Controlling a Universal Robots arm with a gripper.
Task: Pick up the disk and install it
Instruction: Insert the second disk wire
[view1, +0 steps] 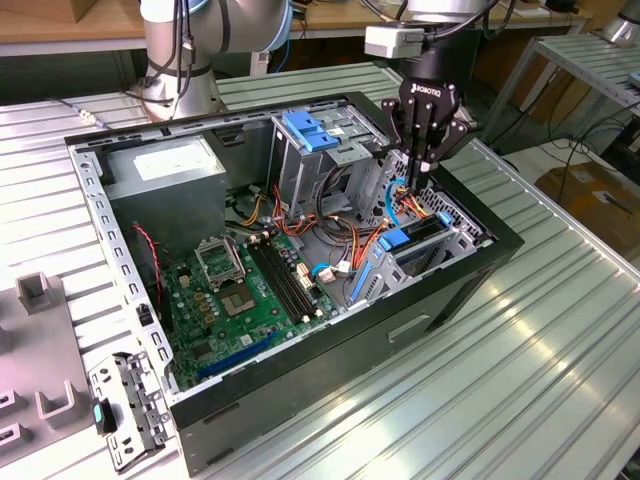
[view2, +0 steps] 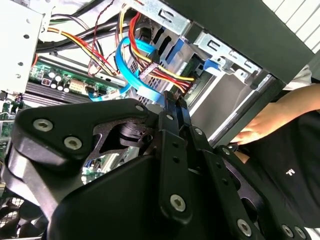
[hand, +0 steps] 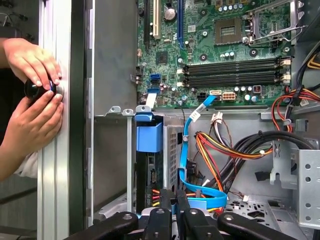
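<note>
**Gripper nearly closed above the drive bay of the open computer case**

The open computer case (view1: 330, 330) lies on a ribbed metal table (view1: 520, 380), its green motherboard (view1: 240, 300) on the exterior view's left and a tall metal cage with a blue handle (view1: 310, 135) toward the far side. The black gripper (view1: 420, 172) hangs over the case's right end, fingers nearly closed with something thin, probably a cable, between them; in the second wrist view the fingers (view2: 172, 112) form a single narrow stack. Just below it sits the drive bay (view1: 420, 250), where a blue-railed unit, probably the disk (view1: 400, 240), stands slotted among orange and blue cables (view1: 395, 195). In the first wrist view a person's hands (hand: 32, 95) hold a round black object beside the case.
</note>
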